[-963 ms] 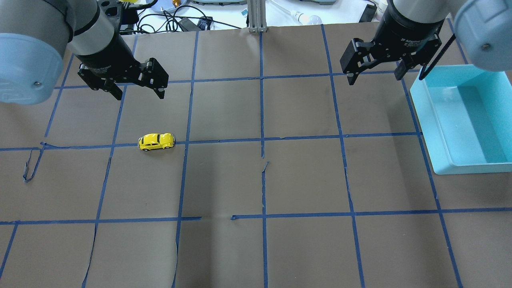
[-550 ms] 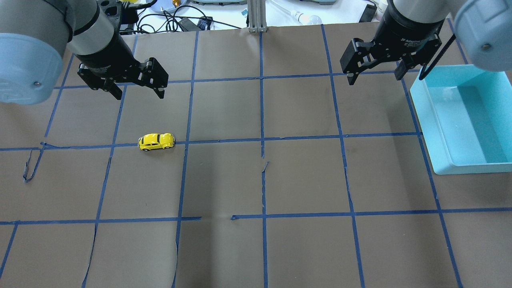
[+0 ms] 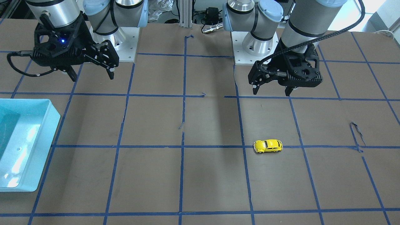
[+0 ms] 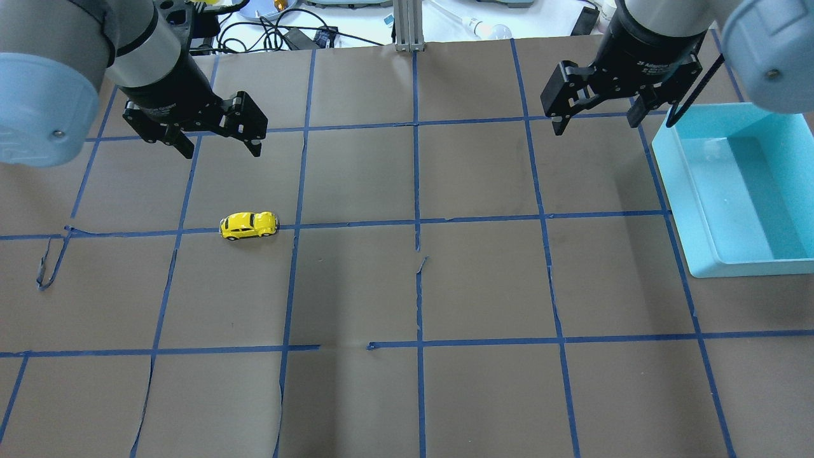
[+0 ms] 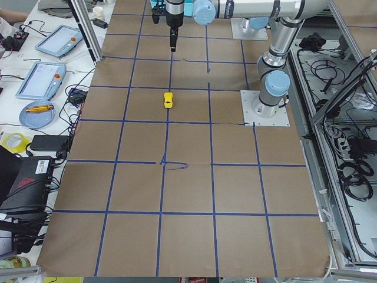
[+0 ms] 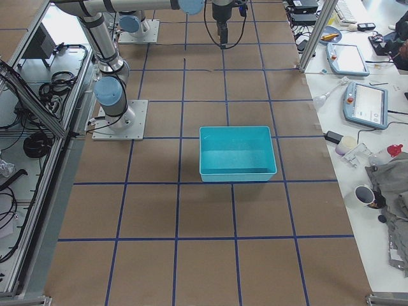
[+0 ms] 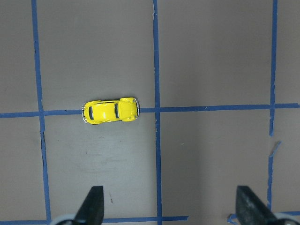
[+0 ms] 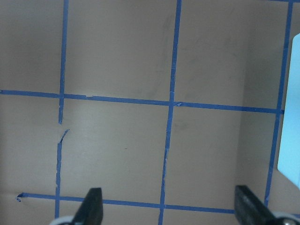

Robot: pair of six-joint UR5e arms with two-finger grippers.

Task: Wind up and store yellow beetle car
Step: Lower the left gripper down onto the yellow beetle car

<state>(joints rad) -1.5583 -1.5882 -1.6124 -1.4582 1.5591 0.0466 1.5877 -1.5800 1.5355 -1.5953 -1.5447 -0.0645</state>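
Observation:
The yellow beetle car (image 4: pixel 248 225) stands on its wheels on a blue tape line on the table's left half. It also shows in the front view (image 3: pixel 268 146), the left side view (image 5: pixel 168 99) and the left wrist view (image 7: pixel 111 110). My left gripper (image 4: pixel 222 151) is open and empty. It hovers above the table, a little farther back than the car (image 3: pixel 271 92), and its fingertips frame the bottom of the left wrist view (image 7: pixel 171 208). My right gripper (image 4: pixel 596 125) is open and empty, high at the back right (image 3: pixel 92 77), (image 8: pixel 168 206).
A light-blue bin (image 4: pixel 683 203) stands at the table's right edge, open and with nothing seen inside; it also shows in the front view (image 3: pixel 43 147) and the right side view (image 6: pixel 237 171). Brown paper with a blue tape grid covers the table. Cables and devices lie beyond the far edge.

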